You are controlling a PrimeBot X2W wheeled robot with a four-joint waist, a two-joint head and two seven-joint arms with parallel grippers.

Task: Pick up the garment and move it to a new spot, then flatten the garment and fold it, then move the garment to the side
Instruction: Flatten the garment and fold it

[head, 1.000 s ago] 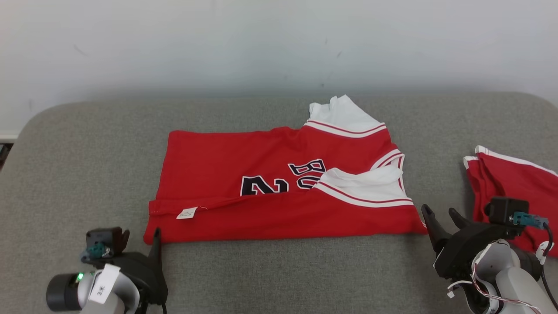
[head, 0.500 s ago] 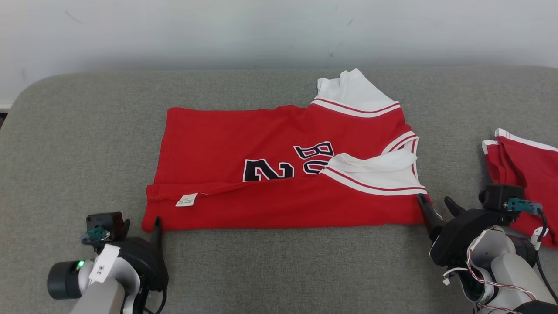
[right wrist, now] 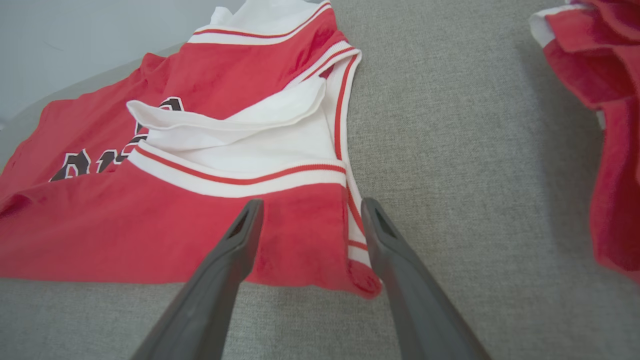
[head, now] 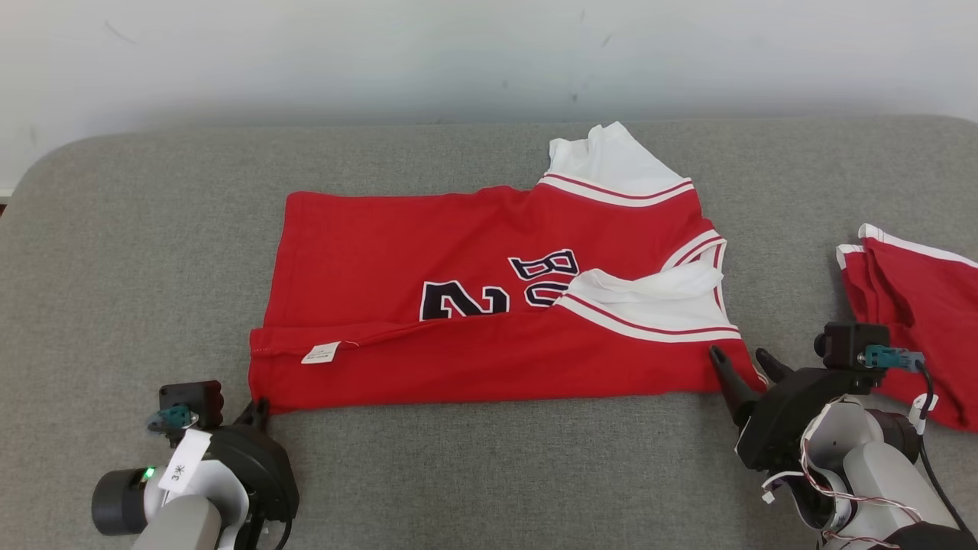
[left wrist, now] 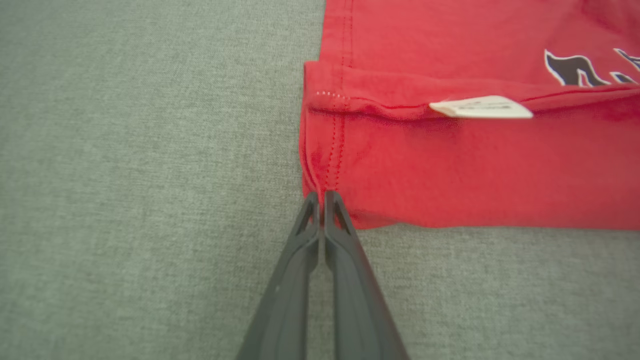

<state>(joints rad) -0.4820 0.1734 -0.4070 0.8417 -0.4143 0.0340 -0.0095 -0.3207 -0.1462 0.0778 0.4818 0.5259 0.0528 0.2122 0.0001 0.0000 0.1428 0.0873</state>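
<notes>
Lying here: one folded jersey (head: 367,252), one other red garment (head: 928,305), one label (head: 321,353).

Grey fabric surface (head: 153,267) — red jersey (head: 458,305), second red garment (head: 917,305) apart.

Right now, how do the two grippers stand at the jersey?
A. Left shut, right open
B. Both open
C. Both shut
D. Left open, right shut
A: the left gripper shows its fingers pressed together at the hem corner of the jersey, while the right gripper shows its fingers spread apart on either side of the jersey's shoulder corner.
</notes>
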